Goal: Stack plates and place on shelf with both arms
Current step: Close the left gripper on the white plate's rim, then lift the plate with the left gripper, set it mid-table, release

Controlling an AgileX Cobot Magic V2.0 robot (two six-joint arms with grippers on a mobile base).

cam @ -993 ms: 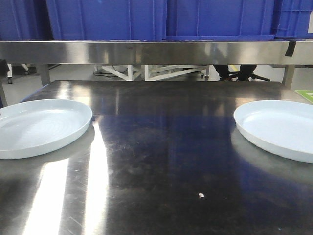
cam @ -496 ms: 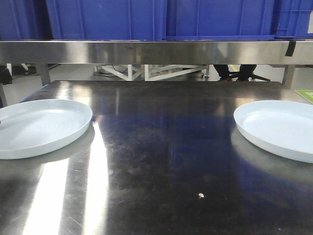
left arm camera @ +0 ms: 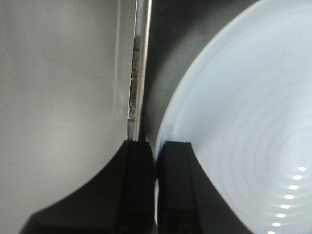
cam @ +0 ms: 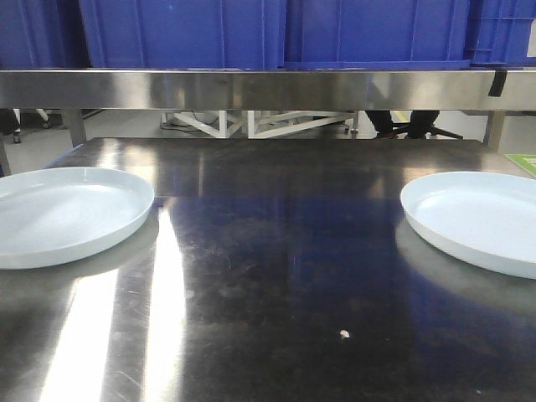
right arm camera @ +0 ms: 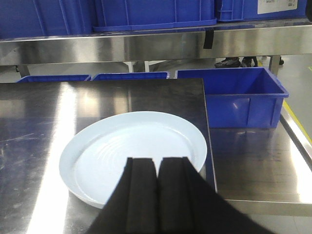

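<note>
We see the left plate (cam: 71,213) flat on the dark steel worktop (cam: 276,276), on its left side; the right plate (cam: 477,219) lies flat on the right side, well apart from it; the shelf (cam: 268,89) runs behind and above both, carrying blue crates (cam: 184,33); the left pincer (left arm camera: 155,146) is closed to a thin slit on the left plate's rim, one finger outside the rim, the other over the ringed inner face; the right pincer (right arm camera: 157,162) is closed with nothing between its fingers, held well above the right plate, whose near rim it hides from its own camera; it is not touching the plate.
</note>
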